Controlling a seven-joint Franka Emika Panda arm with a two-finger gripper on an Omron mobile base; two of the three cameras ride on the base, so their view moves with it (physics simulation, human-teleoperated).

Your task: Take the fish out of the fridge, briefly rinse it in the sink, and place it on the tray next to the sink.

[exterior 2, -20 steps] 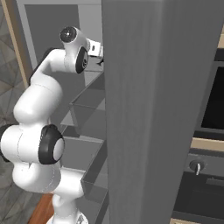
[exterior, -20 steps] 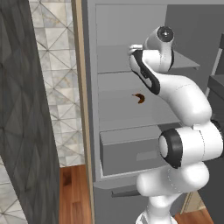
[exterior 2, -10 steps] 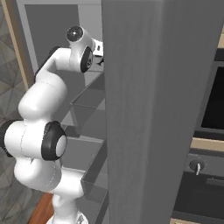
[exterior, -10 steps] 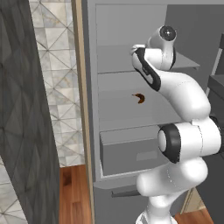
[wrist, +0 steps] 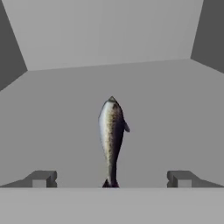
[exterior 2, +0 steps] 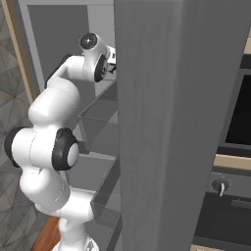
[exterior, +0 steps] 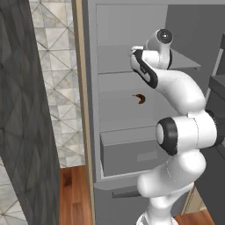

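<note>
The fish (wrist: 112, 135), slender, dark grey and speckled, lies on a flat grey shelf of the fridge (exterior: 118, 66), its tail pointing toward me. My gripper (wrist: 112, 178) is open just short of the tail, one dark fingertip (wrist: 41, 178) far to the left and the other far to the right, nothing between them. In the left base view my arm reaches onto the upper shelf, and the hand is hidden behind the wrist. The sink and the tray are out of view.
A small curved orange-brown item (exterior: 139, 98) lies on the shelf below. Under it sits a grey drawer (exterior: 127, 154). The open fridge door (exterior 2: 162, 122) stands close on the arm's right. A dark panel (exterior: 26, 132) and a tiled wall are on the left.
The arm has pushed slightly deeper toward the upper shelf. The jaws have stayed open.
</note>
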